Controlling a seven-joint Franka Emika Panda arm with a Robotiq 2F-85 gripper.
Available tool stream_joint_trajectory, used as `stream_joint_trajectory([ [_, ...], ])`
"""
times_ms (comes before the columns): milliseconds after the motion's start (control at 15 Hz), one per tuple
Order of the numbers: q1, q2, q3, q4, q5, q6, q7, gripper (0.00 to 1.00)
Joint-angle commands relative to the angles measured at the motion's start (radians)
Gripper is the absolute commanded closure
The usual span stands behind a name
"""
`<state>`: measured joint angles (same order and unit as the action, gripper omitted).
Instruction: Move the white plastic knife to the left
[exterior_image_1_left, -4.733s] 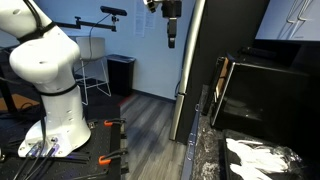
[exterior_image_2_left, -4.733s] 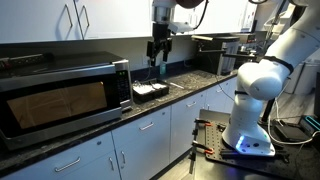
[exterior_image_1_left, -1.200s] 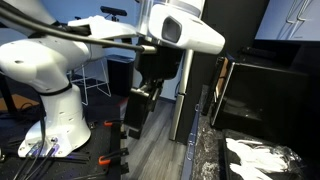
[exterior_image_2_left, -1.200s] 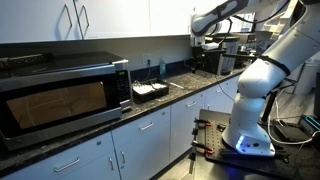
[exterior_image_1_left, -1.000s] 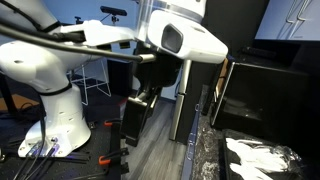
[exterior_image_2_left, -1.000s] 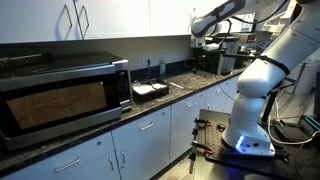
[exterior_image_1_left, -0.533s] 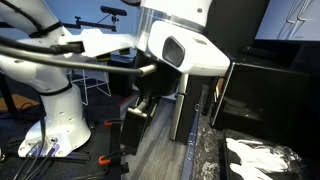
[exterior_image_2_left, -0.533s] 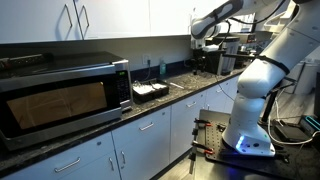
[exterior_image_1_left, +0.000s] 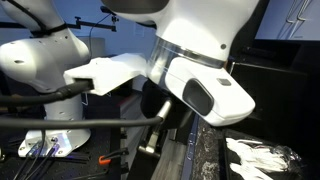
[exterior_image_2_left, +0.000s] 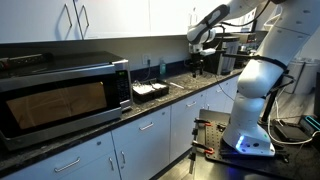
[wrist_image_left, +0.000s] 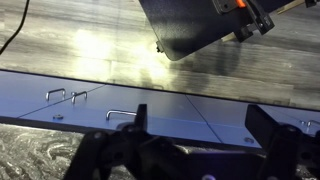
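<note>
The arm (exterior_image_1_left: 200, 70) crowds an exterior view, its wrist out past the counter (exterior_image_2_left: 145, 106) edge. Swinging in, we could clip the black tray (exterior_image_2_left: 150, 91) or skid the white plastic knife (exterior_image_2_left: 180, 86), seemingly the pale sliver just beside it. The gripper (wrist_image_left: 190, 155) hangs spread wide, empty, touching nothing.

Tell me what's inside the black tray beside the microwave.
The tray holds white items, too small to identify. Its near wall hides the bottom, so anything lying lower inside cannot be seen.
</note>
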<state>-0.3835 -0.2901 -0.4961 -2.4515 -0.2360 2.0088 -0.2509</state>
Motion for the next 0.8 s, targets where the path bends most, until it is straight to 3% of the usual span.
stream_joint_trajectory([
  [0, 0.006, 0.09, 0.036, 0.049, 0.027, -0.023, 0.014, 0.0],
  [733, -0.012, 0.397, 0.065, 0.23, 0.103, 0.008, -0.045, 0.0],
])
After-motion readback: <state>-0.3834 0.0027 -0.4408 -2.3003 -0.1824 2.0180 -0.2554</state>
